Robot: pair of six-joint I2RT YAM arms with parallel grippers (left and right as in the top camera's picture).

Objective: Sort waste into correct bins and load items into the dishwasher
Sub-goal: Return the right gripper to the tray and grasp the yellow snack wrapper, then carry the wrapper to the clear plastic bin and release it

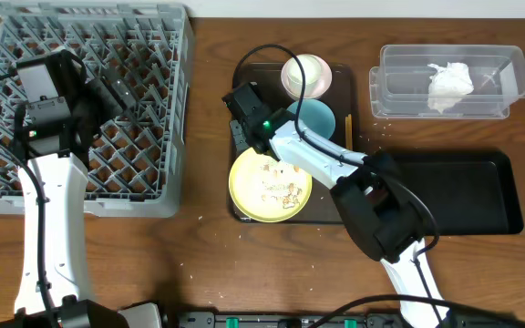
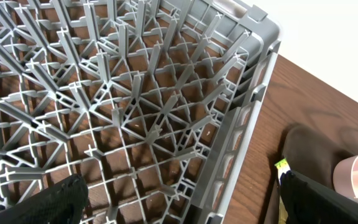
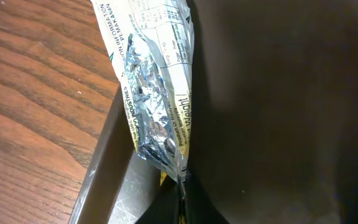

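Snack wrapper (image 3: 157, 106) is pinched by one end in the closed jaws of the right gripper (image 3: 180, 193), at the serving tray's (image 3: 278, 93) left edge. Long axis runs straight away from the jaws. Left gripper (image 2: 185, 208), jaws spread wide, is poised over the dish rack (image 2: 135, 112), farther off.

Overhead, my two arms wear one livery: white tubular links between bulky black joint housings. My left arm (image 1: 48, 219), at the left of the frame, ends in a black left hand (image 1: 108, 94). My right arm (image 1: 310, 157), at centre, ends in a black right hand (image 1: 244, 114), a small green light (image 1: 265, 125) glowing behind it. Thin black cables (image 1: 264, 48) loop off both wrists. Close up, my left fingers (image 2: 61, 202) are matte black.
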